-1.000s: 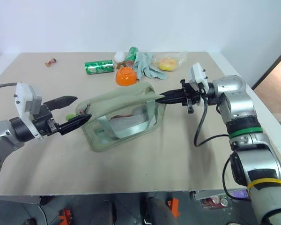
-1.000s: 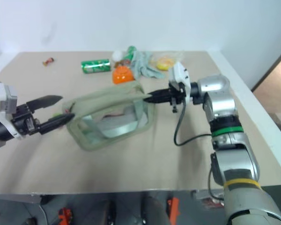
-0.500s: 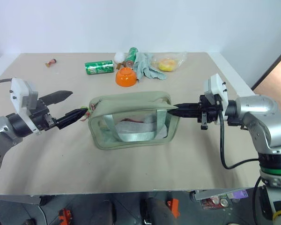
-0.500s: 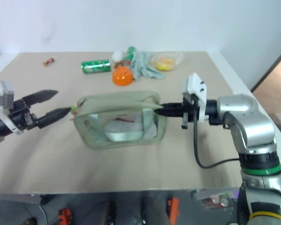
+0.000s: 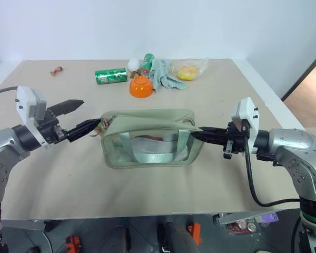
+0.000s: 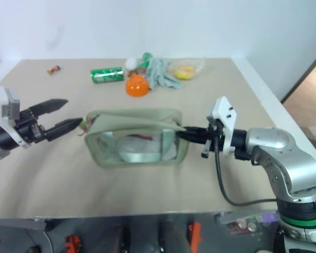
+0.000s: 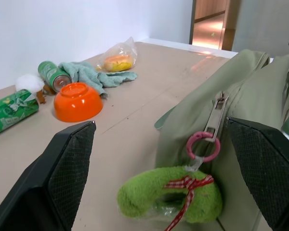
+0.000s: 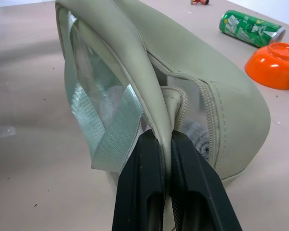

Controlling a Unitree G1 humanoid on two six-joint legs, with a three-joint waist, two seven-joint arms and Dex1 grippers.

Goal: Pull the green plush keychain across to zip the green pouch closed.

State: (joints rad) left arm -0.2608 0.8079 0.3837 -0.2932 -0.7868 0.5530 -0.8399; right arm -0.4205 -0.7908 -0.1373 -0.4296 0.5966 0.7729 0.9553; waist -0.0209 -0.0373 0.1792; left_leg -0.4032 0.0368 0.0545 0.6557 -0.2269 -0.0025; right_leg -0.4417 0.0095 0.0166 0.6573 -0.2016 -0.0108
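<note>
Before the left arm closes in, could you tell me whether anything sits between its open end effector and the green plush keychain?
Nothing visible does. The green plush keychain hangs from the zipper pull of the green pouch, in the open gap ahead of the left end effector, whose fingers stand wide apart.

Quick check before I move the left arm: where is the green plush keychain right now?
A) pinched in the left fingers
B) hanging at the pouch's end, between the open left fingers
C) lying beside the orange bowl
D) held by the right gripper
B: the green plush keychain hangs by its pink ring from the zipper pull at the green pouch's end, with the left gripper open around it and not touching.
</note>
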